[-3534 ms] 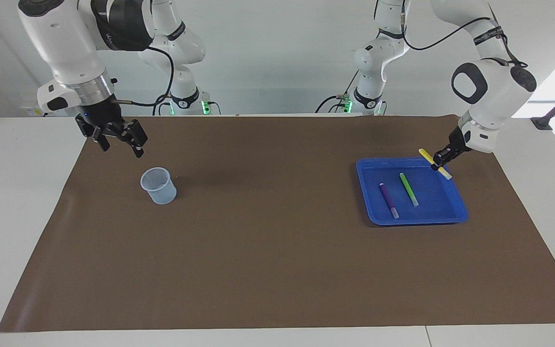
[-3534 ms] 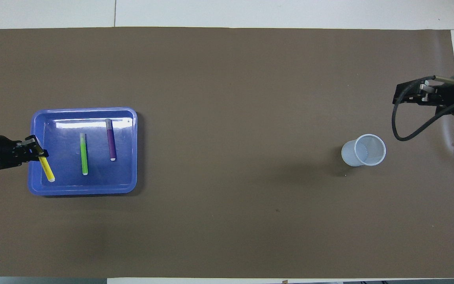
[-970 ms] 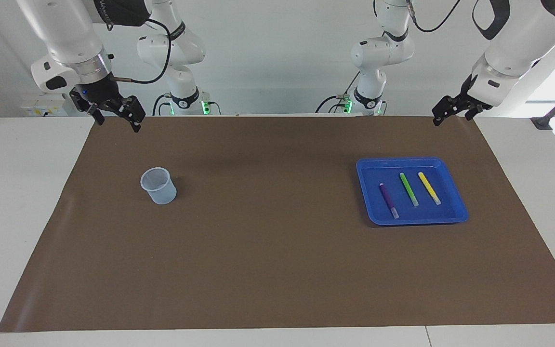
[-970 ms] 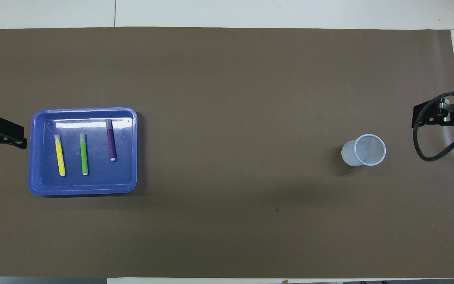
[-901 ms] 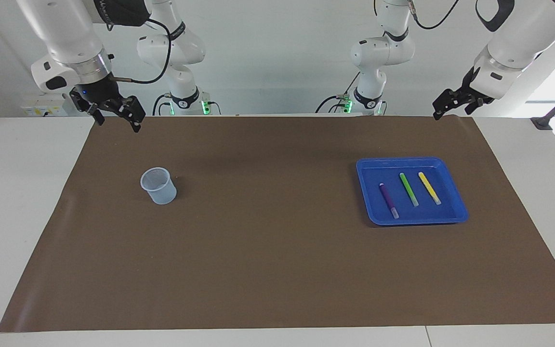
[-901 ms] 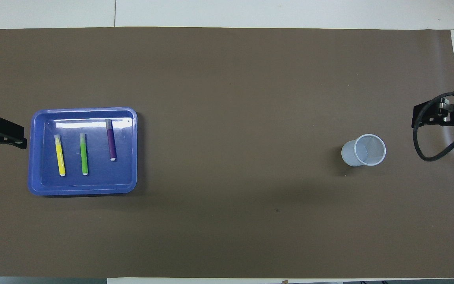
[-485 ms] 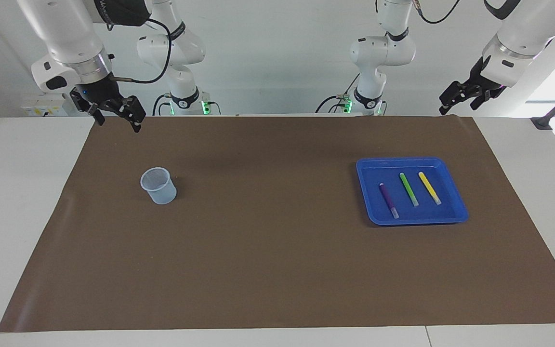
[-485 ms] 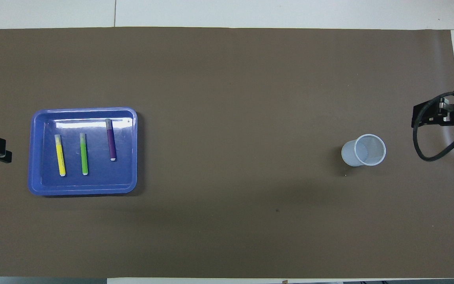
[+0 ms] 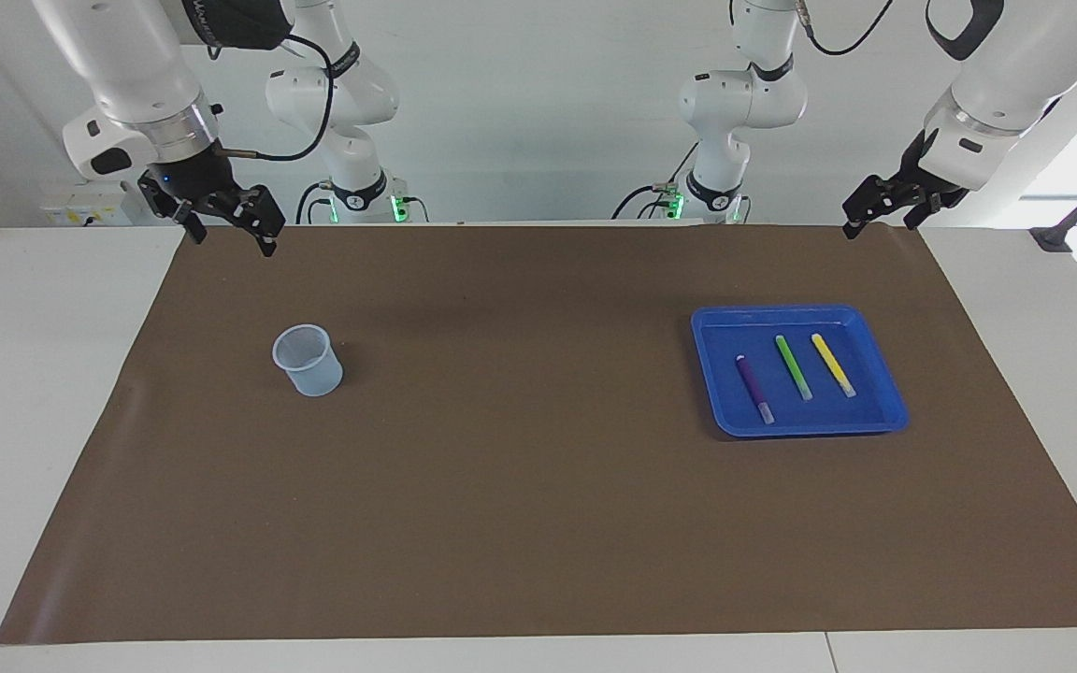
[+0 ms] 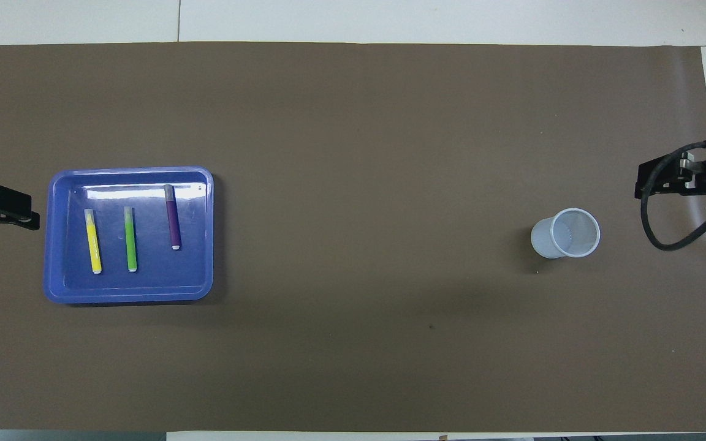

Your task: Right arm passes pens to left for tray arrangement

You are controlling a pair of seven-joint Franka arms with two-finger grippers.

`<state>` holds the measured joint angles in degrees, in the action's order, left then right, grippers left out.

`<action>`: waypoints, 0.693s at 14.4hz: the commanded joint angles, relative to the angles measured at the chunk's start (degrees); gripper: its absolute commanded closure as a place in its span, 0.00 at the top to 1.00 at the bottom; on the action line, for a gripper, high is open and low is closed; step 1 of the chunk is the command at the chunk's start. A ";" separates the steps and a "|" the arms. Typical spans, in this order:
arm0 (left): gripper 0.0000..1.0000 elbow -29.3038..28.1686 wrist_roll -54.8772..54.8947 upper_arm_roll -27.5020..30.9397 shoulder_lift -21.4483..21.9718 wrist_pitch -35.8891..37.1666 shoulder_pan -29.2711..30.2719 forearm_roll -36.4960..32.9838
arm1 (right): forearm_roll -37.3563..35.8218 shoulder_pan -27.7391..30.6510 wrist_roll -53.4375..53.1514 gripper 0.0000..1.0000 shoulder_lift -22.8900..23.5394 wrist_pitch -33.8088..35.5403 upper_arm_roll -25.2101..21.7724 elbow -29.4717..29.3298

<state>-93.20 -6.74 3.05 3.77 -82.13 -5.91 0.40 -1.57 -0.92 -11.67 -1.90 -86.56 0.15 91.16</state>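
All three pens in the tray [image 9: 716,374], lying flat, roughly parallel, apart from each other: yellow pen [image 9: 833,365] nearest the left arm's end, green pen [image 9: 793,367] in the middle, purple pen [image 9: 753,388] toward the table's centre and a bit farther from the robots; none touching the rim; tray on the brown mat [image 9: 538,523] toward the left arm's end, set in from the mat edges; left gripper [image 9: 880,207] raised over the mat's robot-side edge, jaws wide, empty; right gripper [image 9: 225,224] raised over the mat's edge at the right arm's end, jaws wide, empty; translucent cup [image 9: 307,360] upright, near that end; broad bare mat between cup and tray.
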 commanded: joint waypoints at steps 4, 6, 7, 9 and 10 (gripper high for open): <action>1.00 1.89 0.23 -1.29 -0.78 -0.31 0.64 0.40 | 4.74 1.01 4.20 1.00 -0.91 -1.50 -0.33 0.86; 1.00 1.80 0.58 -1.29 -0.43 -0.31 0.64 0.22 | 4.48 0.92 6.47 1.00 -0.91 -2.65 -0.41 1.21; 1.00 1.80 0.59 -1.03 -0.34 -0.31 0.55 0.22 | 3.52 0.92 7.53 1.00 -0.91 -3.52 -0.50 1.47; 1.00 1.71 0.59 -1.12 -0.26 -0.31 0.38 0.22 | 2.02 0.92 7.72 1.00 -0.91 -3.62 -0.50 1.47; 1.00 1.54 0.67 -1.12 -0.17 -0.31 0.29 0.31 | 0.88 0.92 7.72 1.00 -0.91 -3.53 -0.50 1.47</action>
<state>-92.43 -6.63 2.18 3.77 -82.40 -5.77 0.40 0.70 -0.87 -5.73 -1.90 -88.98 -0.70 91.31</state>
